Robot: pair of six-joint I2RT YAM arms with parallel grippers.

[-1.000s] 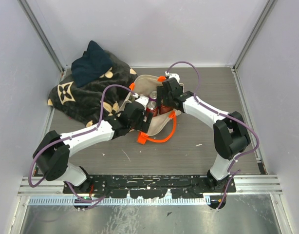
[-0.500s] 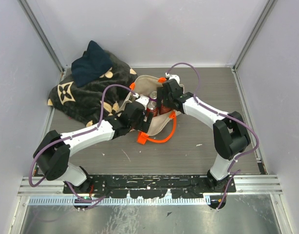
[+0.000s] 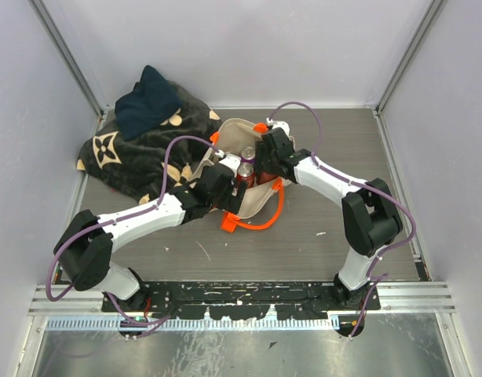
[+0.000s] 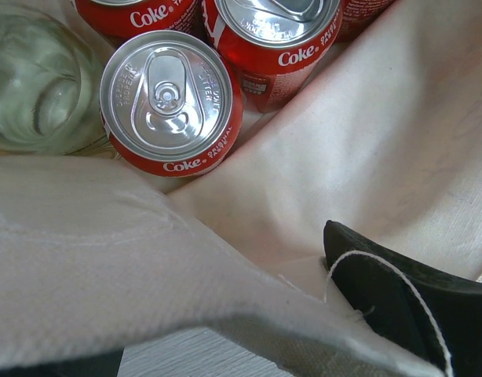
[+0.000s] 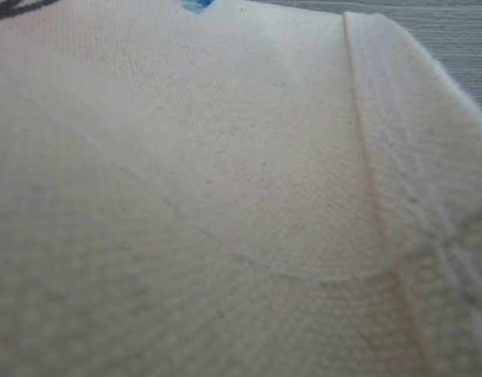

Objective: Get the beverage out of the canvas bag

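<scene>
The cream canvas bag [image 3: 253, 200] with orange handles [image 3: 261, 224] stands mid-table, mouth up. Red Coke cans [image 3: 246, 155] stand inside it. The left wrist view shows a can's top [image 4: 166, 98], another can [image 4: 276, 23] and a clear glass bottle [image 4: 33, 86]. My left gripper [image 3: 225, 190] straddles the bag's near rim [image 4: 107, 259]: one black finger [image 4: 398, 306] is inside, the other mostly hidden under canvas, with a wide gap. My right gripper [image 3: 264, 161] is at the bag's right side. Its wrist view shows mostly canvas [image 5: 225, 204], and its fingers are hidden.
A dark patterned blanket [image 3: 139, 153] with a navy cloth [image 3: 147, 102] on it lies at the back left, touching the bag. Grey walls enclose the table on three sides. A rail [image 3: 241, 294] runs along the near edge.
My right gripper has edged slightly closer to the bag and its cable has shifted. The left arm has not moved.
</scene>
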